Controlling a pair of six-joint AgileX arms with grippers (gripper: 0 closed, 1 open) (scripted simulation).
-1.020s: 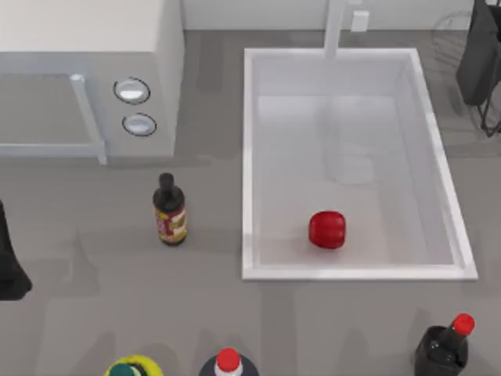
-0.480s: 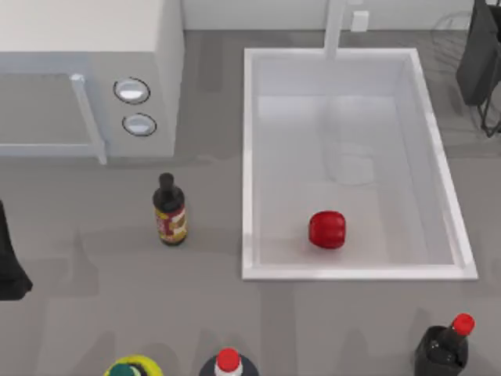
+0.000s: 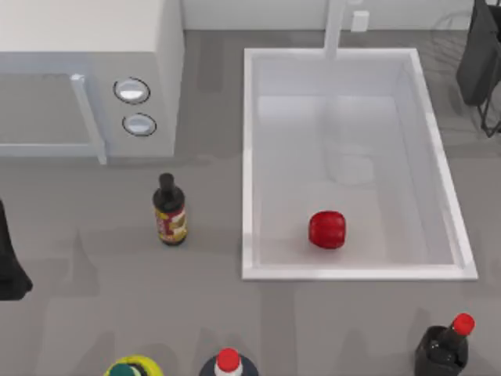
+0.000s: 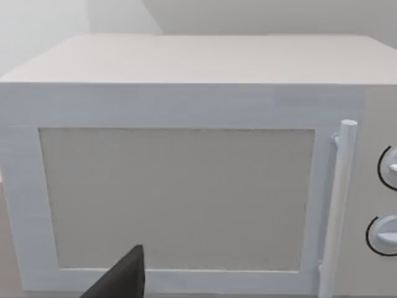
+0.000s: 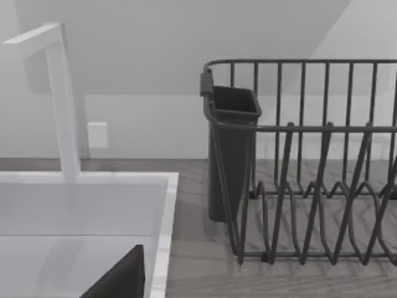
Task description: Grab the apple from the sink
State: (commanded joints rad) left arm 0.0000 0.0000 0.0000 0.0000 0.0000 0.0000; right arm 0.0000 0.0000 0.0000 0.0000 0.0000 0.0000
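The red apple (image 3: 326, 229) lies on the pale floor of the white sink (image 3: 247, 157), near the basin's front wall and a little left of centre. Nothing touches it. My left gripper (image 3: 9, 270) hangs at the table's far left edge, facing the microwave, far from the sink. Off to the right of the sink, my right gripper (image 3: 477, 63) sits in front of the dish rack, facing it. The right wrist view takes in the sink's rim (image 5: 164, 205) and the faucet (image 5: 62, 99).
A white microwave (image 3: 78, 70) (image 4: 186, 186) stands at the back left. A dark sauce bottle (image 3: 169, 211) stands left of the sink. Three more bottles (image 3: 228, 362) line the front edge. A black dish rack (image 5: 310, 186) stands right of the faucet (image 3: 335, 27).
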